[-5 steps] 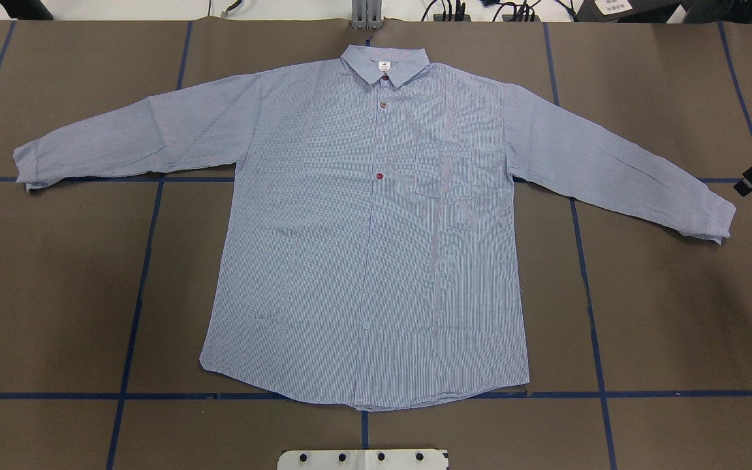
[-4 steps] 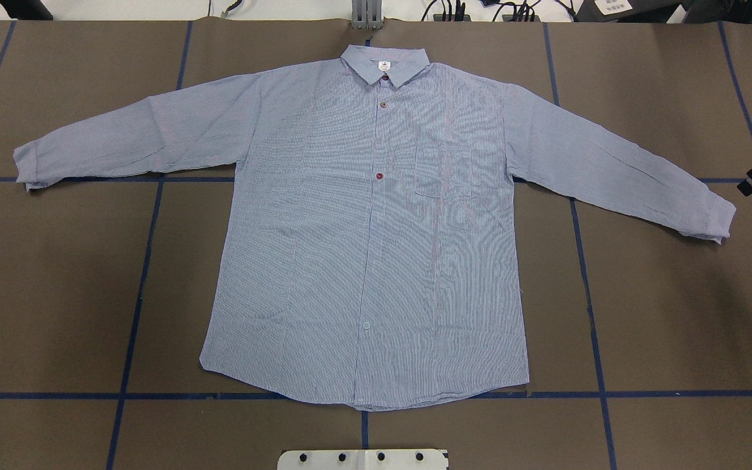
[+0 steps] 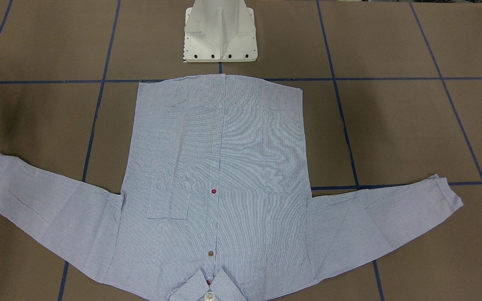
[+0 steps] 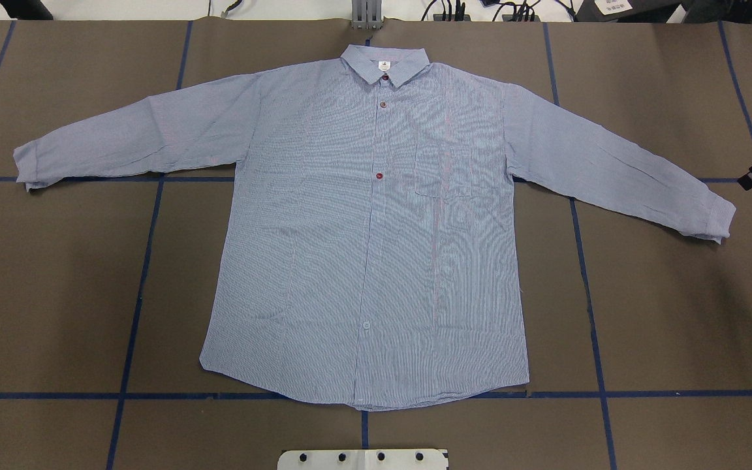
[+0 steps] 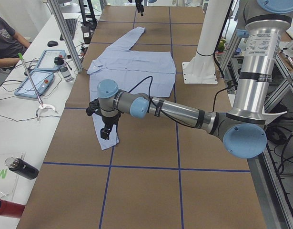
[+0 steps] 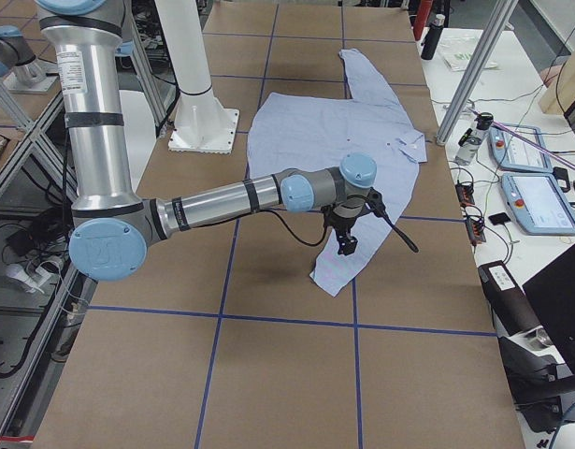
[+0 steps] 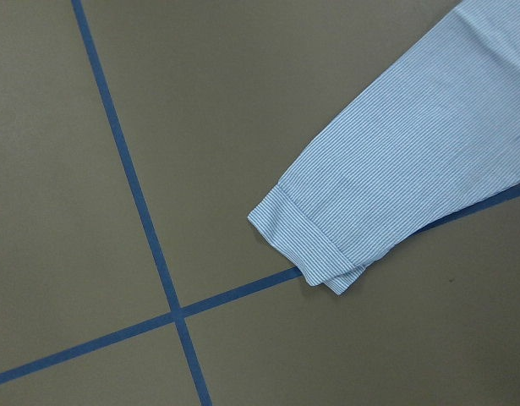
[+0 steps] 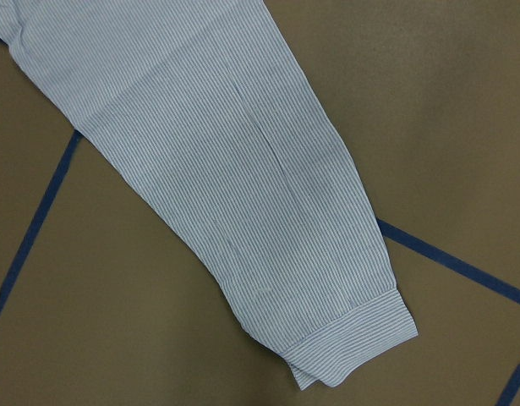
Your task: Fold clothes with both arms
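Shirt (image 4: 363, 228) lies flat overhead; side views add left gripper (image 5: 106, 130) and right gripper (image 6: 346, 245), both open.

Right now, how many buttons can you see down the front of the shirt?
4 on the shirt: a red collar button, a brown button just below, a red chest button beside the pocket, a pale button near the hem. Others may be hidden.

The left arm (image 5: 177, 110) and right arm (image 6: 217, 198) are silver-grey tubes with light blue joint caps, black bands and black cables, flanking a white pedestal (image 3: 220, 37) with dark bolts along its foot.
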`<action>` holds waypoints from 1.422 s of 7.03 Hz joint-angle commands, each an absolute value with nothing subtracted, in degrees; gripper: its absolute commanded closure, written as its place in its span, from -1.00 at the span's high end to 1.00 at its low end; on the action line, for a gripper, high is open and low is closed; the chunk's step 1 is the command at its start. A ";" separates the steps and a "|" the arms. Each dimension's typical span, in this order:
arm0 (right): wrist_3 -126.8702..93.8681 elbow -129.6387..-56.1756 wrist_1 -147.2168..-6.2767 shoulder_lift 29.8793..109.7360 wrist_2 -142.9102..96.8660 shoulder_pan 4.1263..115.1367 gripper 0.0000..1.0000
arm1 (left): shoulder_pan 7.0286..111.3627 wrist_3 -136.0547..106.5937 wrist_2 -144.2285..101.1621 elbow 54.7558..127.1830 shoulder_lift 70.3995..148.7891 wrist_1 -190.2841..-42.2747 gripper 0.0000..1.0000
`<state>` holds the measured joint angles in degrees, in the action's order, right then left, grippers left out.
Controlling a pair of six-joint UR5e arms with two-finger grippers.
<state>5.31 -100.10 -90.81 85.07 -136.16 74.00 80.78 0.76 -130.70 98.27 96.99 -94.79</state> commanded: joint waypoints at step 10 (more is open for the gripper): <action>-45.09 -90.99 -73.19 86.13 -136.32 68.82 0.92 | 80.86 0.62 -136.12 99.14 96.42 -95.71 1.00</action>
